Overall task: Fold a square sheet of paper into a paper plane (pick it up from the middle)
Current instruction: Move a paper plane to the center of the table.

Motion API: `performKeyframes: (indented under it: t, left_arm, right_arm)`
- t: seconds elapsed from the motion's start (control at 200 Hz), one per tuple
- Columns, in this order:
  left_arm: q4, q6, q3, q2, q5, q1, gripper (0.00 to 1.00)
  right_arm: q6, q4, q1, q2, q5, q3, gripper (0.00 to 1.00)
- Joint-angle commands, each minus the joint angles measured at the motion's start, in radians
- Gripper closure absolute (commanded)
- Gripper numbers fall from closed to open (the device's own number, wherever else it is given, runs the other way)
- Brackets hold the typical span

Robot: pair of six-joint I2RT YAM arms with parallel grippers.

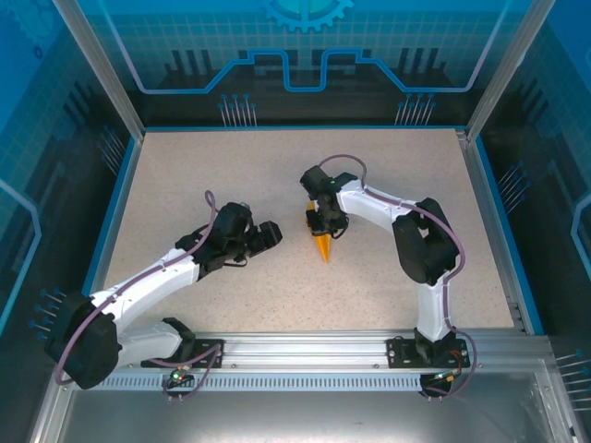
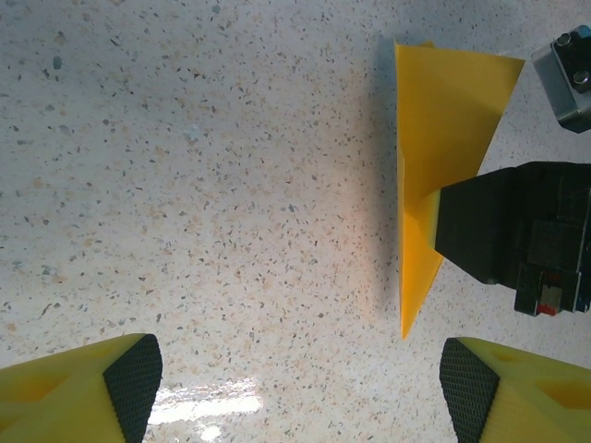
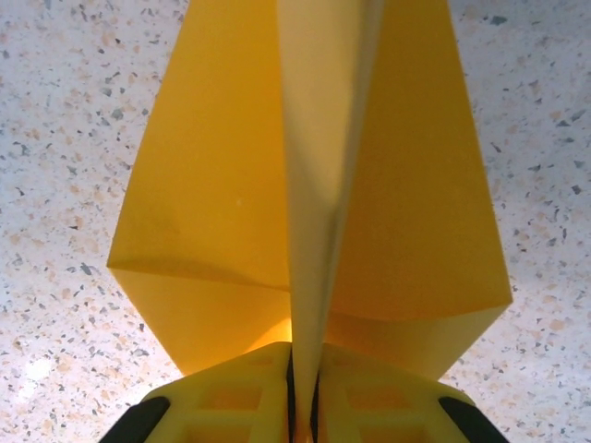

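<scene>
The paper plane [image 3: 222, 203], light, thin and probably easily crushed, handles best by its middle fold, where the right gripper [image 3: 303, 374] pinches it; the left gripper [image 2: 294, 378] stands spread, empty

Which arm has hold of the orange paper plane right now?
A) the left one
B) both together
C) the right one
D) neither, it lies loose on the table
C: the right pincer is shut on the paper plane along its upright middle fold, while the left pincer stands open beside it, not touching the paper.
</scene>
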Motion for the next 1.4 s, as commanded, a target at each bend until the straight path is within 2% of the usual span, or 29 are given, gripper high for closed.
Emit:
performKeyframes:
  t: [0.0,0.595,0.675,0.735,1.05,1.396]
  left_arm:
    - [0.005,-0.01,0.003,0.014,0.008,0.008,0.17]
    - [0.028,-0.003,0.014,0.073,0.043,0.008,0.17]
    - [0.027,-0.002,0.017,0.079,0.045,0.008,0.17]
    - [0.028,-0.004,0.013,0.079,0.046,0.009,0.17]
    - [0.019,-0.002,0.008,0.062,0.037,0.008,0.17]
    - [-0.009,0.014,0.003,0.044,0.015,0.01,0.15]
  right_arm:
    - [0.043,-0.016,-0.017,0.037,-0.008,0.021,0.85]
    - [0.101,-0.006,-0.007,0.139,0.042,0.007,0.78]
    - [0.112,0.003,-0.001,0.149,0.041,-0.001,0.8]
    - [0.118,0.009,0.004,0.14,0.042,-0.003,0.84]
    - [0.157,0.001,0.001,0.07,0.042,0.052,0.83]
    - [0.213,0.021,0.009,0.192,0.04,0.039,0.77]
